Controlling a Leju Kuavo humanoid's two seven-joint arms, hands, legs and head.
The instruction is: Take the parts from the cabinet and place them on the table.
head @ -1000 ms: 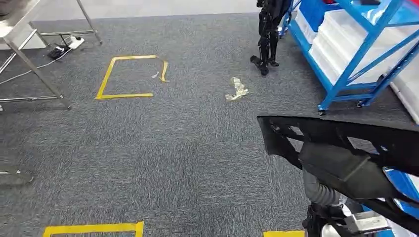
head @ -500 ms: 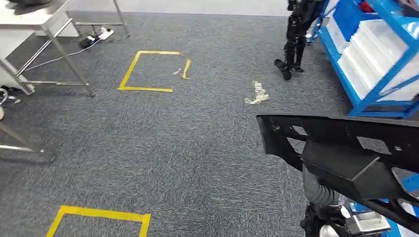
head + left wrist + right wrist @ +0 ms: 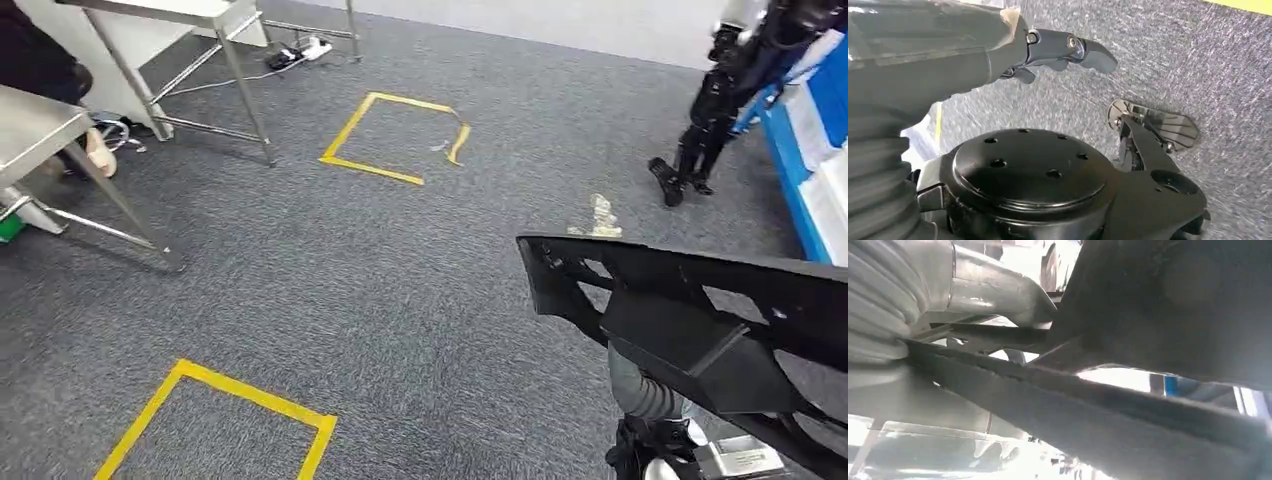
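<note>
A large black plastic part [image 3: 700, 320], flat and with several cut-outs, hangs in front of me at the lower right of the head view. My right hand [image 3: 983, 290] grips it from underneath, and the part hides most of the fingers. Below the part I see the ribbed wrist of my right arm [image 3: 640, 392]. In the right wrist view the black part [image 3: 1148, 305] lies close across the picture. My left hand [image 3: 1058, 47] hangs at my side over the grey carpet with its fingers stretched out and nothing in them. A steel table [image 3: 205, 12] stands at the far left.
A second steel table [image 3: 40, 118] is at the left edge, with a person's dark clothing [image 3: 30, 50] and a shoe [image 3: 98, 152] behind it. The blue cabinet [image 3: 815, 160] and another robot's black legs [image 3: 700, 135] are at the right. Yellow tape squares [image 3: 395, 140] mark the carpet.
The camera has turned left: the blue cabinet has slid to the right edge and the steel tables have come in at the left. The black part stays in my right hand.
</note>
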